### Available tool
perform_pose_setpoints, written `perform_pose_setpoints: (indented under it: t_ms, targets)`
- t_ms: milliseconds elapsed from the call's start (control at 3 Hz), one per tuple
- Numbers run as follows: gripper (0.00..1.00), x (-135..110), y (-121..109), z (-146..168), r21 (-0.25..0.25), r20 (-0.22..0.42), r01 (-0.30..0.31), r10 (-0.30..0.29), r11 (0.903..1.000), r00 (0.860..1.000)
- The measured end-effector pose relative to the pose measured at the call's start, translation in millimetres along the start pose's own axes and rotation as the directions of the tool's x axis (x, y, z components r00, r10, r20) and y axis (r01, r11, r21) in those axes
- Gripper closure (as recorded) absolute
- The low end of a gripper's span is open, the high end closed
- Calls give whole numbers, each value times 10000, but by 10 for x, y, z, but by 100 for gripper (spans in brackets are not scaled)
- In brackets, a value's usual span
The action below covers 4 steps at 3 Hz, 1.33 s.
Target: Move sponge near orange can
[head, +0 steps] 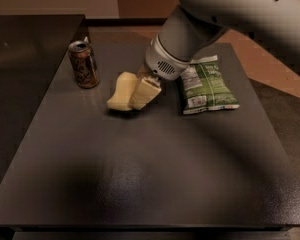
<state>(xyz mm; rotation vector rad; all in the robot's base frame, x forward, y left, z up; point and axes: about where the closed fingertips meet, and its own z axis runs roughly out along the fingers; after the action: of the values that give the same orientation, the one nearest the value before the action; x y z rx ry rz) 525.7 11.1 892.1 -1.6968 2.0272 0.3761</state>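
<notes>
Presently clamped shut on the sponge (121,90) with the gripper (134,98), low over the dark table (140,179), toward its far left part. Holding the pale yellow block tilted, with the upper end leaning right and the lower end down at the tabletop or barely above it; cannot tell whether touching. Showing one of the pale blocky fingers (146,91) pressed flat against the sponge's right face, with the other hidden behind the foam. Reaching down from the upper right by way of a thick white arm (190,39), with the wrist collar just above the grip. Keeping the sponge near the orange can (84,64), just to its right and slightly nearer the camera, with a strip of bare table between, not touching. As to the can: upright near the table's far left edge, silver top up. On the gripper's other side: a green snack bag (206,84), lying flat, upper left corner tucked under the wrist, apart from the sponge.
</notes>
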Motion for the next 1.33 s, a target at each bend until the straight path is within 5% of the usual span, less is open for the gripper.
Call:
perform_pose_setpoints:
  t_ms: [667,1333]
  targets:
    - [100,-256,-355,294,780,-285,-595,619,9952,9977]
    - [59,-483,-534,534,950,-405,-839,881,9919,9953]
